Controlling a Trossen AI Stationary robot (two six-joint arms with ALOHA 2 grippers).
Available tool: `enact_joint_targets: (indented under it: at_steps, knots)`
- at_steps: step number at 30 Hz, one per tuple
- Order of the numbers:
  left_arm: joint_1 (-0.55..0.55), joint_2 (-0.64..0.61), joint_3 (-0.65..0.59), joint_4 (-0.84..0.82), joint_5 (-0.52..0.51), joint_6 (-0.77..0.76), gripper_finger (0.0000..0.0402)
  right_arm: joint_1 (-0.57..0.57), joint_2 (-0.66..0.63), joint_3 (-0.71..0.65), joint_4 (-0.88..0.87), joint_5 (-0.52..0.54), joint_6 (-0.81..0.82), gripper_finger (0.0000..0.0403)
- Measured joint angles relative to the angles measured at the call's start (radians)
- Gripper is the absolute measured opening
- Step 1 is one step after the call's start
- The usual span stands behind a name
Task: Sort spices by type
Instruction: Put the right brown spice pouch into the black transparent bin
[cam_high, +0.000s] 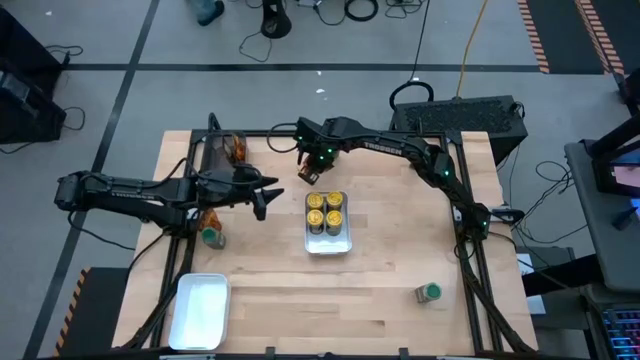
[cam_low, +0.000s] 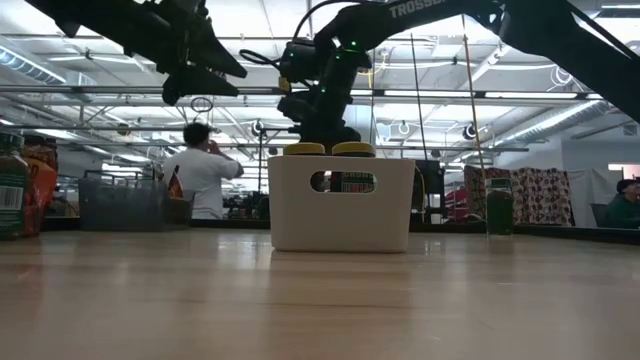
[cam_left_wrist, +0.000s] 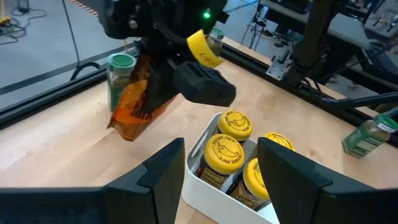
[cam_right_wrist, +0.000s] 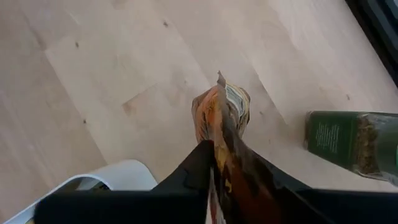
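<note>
From above, the right gripper (cam_high: 307, 172) hangs just behind the white rectangular tray (cam_high: 327, 243) at the middle of the pale wooden table (cam_high: 380, 280), with a flat orange-brown packet (cam_high: 306, 176) pinched between its fingers. The tray holds four round yellow-lidded jars (cam_high: 325, 211). The left gripper (cam_high: 264, 198) sits left of that tray, jaws spread and empty. A green-lidded jar (cam_high: 211, 236) stands by the left arm, another green-lidded jar (cam_high: 430, 292) stands toward the table's near right, an empty white tray (cam_high: 199, 310) sits at the near left corner, and a dark bin (cam_high: 222, 152) with orange packets is at the far left.

At table height, the centre tray (cam_low: 341, 203) shows yellow lids (cam_low: 328, 149) over its rim, with the right gripper (cam_low: 318, 128) just above. A person in a white shirt (cam_low: 201, 172) stands in the room behind.

Past the left wrist's wide-apart fingers (cam_left_wrist: 165, 168), the jars (cam_left_wrist: 227, 152) sit in the tray, and the right gripper (cam_left_wrist: 163, 74) holds the packet (cam_left_wrist: 134, 102) dangling over the wood, beside an upright green-lidded jar (cam_left_wrist: 119, 81).

From the right wrist, the dark fingers (cam_right_wrist: 199, 165) close on the packet's (cam_right_wrist: 222, 118) upper edge; it hangs above bare tabletop, a jar of green herbs (cam_right_wrist: 351, 143) close by.
</note>
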Motion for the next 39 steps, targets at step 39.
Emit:
enact_joint_targets:
  at_steps: [39]
  knots:
    - [0.145, 0.093, 0.017, -0.033, 0.147, 0.170, 0.0205, 0.042, -0.231, -0.002, -0.265, -0.023, -0.071, 0.0137]
